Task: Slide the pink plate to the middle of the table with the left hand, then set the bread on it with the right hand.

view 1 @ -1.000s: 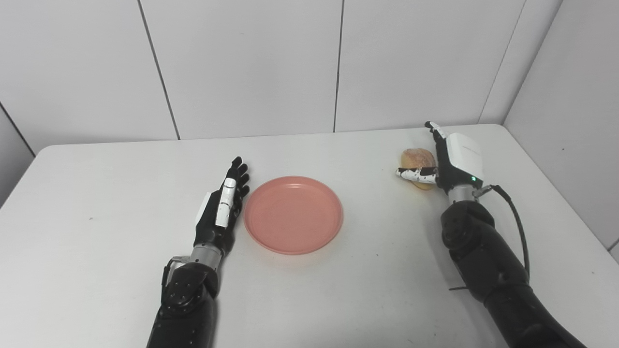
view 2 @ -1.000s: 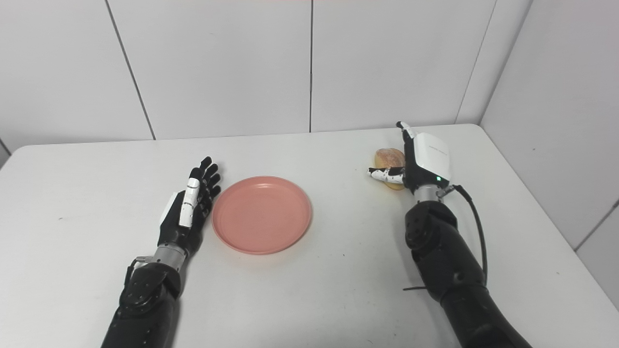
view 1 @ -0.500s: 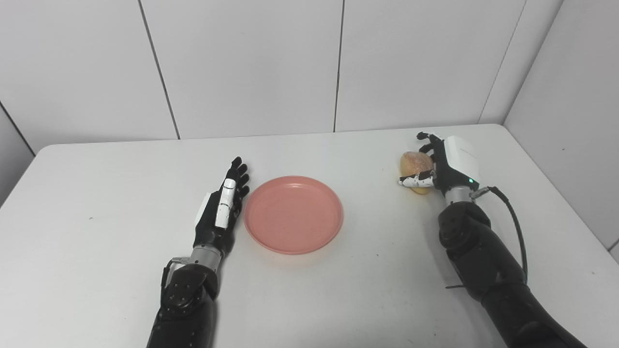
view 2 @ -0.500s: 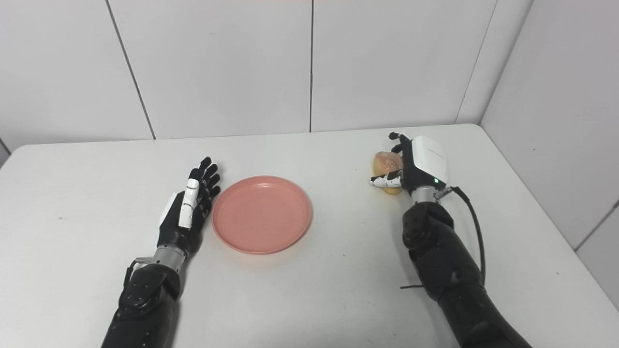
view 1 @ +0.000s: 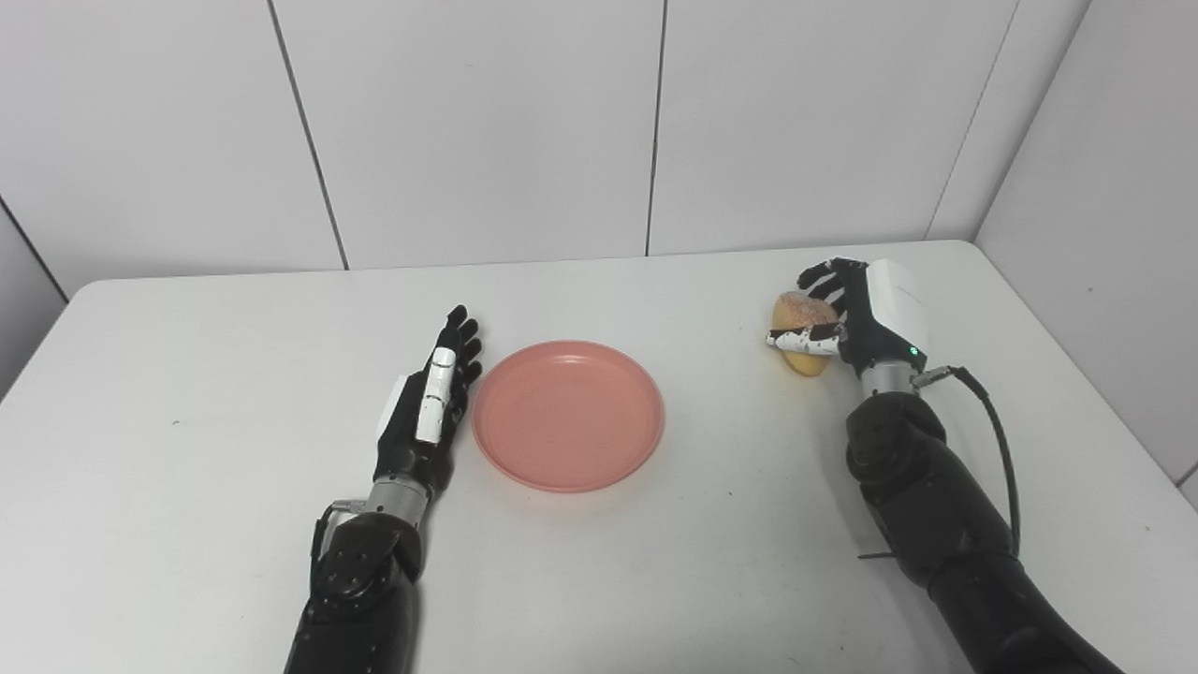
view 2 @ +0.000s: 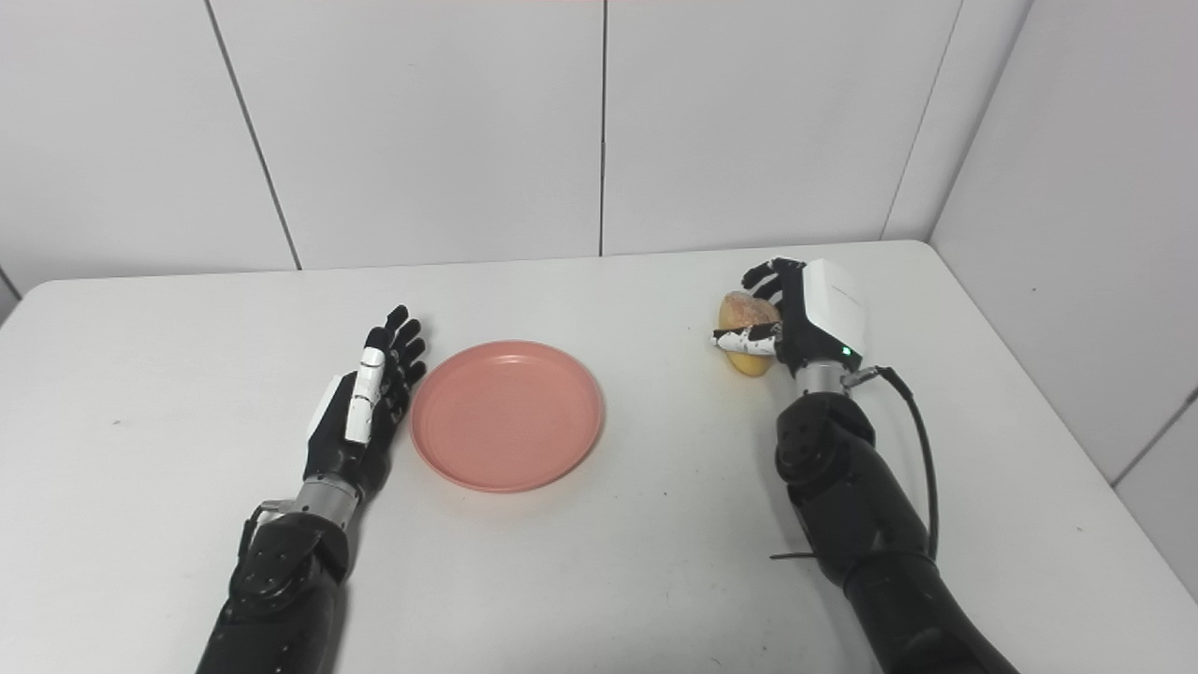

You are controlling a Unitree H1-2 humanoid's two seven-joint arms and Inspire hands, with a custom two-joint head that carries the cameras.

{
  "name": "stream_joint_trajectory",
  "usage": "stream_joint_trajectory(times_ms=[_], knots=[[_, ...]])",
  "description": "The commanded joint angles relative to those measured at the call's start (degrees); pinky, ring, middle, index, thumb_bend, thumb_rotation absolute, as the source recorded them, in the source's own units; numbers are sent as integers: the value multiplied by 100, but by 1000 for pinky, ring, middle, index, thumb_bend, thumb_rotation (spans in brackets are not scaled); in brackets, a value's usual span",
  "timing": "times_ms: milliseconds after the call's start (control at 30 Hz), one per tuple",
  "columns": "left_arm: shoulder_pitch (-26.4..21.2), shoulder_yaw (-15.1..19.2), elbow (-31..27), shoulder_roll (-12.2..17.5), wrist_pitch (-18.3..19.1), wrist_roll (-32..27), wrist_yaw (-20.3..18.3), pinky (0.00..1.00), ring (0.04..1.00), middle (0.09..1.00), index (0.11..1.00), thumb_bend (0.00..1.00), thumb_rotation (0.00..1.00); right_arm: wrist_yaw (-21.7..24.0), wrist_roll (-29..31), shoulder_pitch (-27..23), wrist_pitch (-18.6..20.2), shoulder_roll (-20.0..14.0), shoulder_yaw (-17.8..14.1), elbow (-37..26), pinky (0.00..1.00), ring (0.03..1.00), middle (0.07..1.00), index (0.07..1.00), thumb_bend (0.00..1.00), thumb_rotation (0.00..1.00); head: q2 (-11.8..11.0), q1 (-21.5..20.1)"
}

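The round pink plastic plate sits mid-table on the white tabletop beside the flat, unclenched, empty left hand, while the right hand wraps its fingers and thumb around the golden-brown bread roll, seemingly lifted slightly.

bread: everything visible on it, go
The bread is a small rounded roll, golden-brown on top with a speckled crust, paler yellow underneath. It sits near the table's far right side, well right of the plate. The right hand is wrapped around it: dark fingers curl over the top, the thumb crosses its front. Whether it has left the table is unclear.
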Motion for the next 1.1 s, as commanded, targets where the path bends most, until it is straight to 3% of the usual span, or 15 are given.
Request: stream_joint_trajectory(times_ms=[0, 200, 333, 700, 1000, 1067], knots=[[-122, -39, -85, -38, -137, 29, 25, 1000, 1000, 1000, 1000, 644, 1000, -148, 42, -164, -299, -97, -88, -314, 313, 387, 443, 535, 514, 0, -3, 30], [-143, -50, -63, -60, -144, 21, 25, 1000, 1000, 1000, 1000, 640, 1000, -240, 172, -50, -646, -3, -119, -691, 315, 393, 441, 541, 514, 0, -9, 74], [-155, -51, -26, -79, -178, 21, 37, 1000, 1000, 1000, 1000, 625, 1000, -61, 310, 73, -808, 112, -102, -1147, 318, 388, 437, 543, 513, 0, -18, 130], [-118, -99, -107, -104, -144, 99, 100, 1000, 1000, 1000, 1000, 624, 1000, 493, 219, 353, -650, 682, 267, -2332, 280, 357, 426, 540, 513, 0, 16, 248], [-106, -168, -138, -97, -145, 167, 166, 1000, 1000, 1000, 1000, 614, 1000, 920, -117, 425, -381, 1150, 585, -2758, 313, 383, 436, 539, 514, 0, 1, 413], [-99, -187, -139, -92, -162, 192, 184, 1000, 1000, 1000, 1000, 615, 1000, 982, -106, 436, -499, 1228, 650, -2726, 314, 385, 436, 539, 514, 0, -17, 454]])
